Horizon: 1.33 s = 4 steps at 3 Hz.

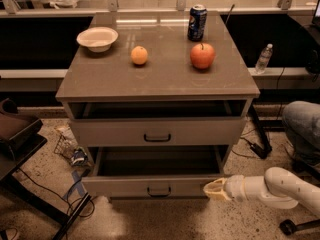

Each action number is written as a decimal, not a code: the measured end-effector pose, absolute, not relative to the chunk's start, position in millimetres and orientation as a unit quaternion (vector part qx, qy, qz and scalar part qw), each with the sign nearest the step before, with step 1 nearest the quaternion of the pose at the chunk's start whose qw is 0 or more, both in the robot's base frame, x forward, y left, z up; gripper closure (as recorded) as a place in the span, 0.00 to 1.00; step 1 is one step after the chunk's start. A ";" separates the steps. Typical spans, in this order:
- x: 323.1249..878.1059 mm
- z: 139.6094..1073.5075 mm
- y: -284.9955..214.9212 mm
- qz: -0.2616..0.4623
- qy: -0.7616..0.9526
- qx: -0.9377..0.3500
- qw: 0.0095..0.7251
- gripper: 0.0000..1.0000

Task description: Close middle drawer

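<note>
The middle drawer (125, 186) is pulled out of the grey-tan cabinet, its front with a small black bar handle (159, 190) facing me and its inside in shadow. My gripper (212, 189) reaches in from the lower right on a white arm (280, 188). It is shut and empty, with its tan tip against the right end of the middle drawer's front. The top drawer (200, 131) above stands slightly open. The lowest drawer is hidden under the middle one.
On the cabinet top (100, 79) stand a white bowl (97, 38), an orange (139, 55), a red apple (202, 55) and a soda can (197, 22). A dark chair (17, 134) and cables are at the left. A water bottle (263, 59) and a person's knee (302, 121) are at the right.
</note>
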State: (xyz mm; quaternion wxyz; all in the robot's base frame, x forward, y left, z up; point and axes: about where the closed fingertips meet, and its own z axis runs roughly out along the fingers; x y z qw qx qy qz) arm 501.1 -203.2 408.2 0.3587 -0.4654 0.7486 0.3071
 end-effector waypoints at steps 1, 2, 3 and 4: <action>509.1 407.8 -205.9 0.306 0.749 -0.463 0.361 1.00; 535.7 408.3 -213.1 0.297 0.755 -0.456 0.366 1.00; 553.5 408.2 -218.8 0.289 0.760 -0.451 0.369 1.00; 596.5 414.5 -227.4 0.269 0.769 -0.440 0.378 1.00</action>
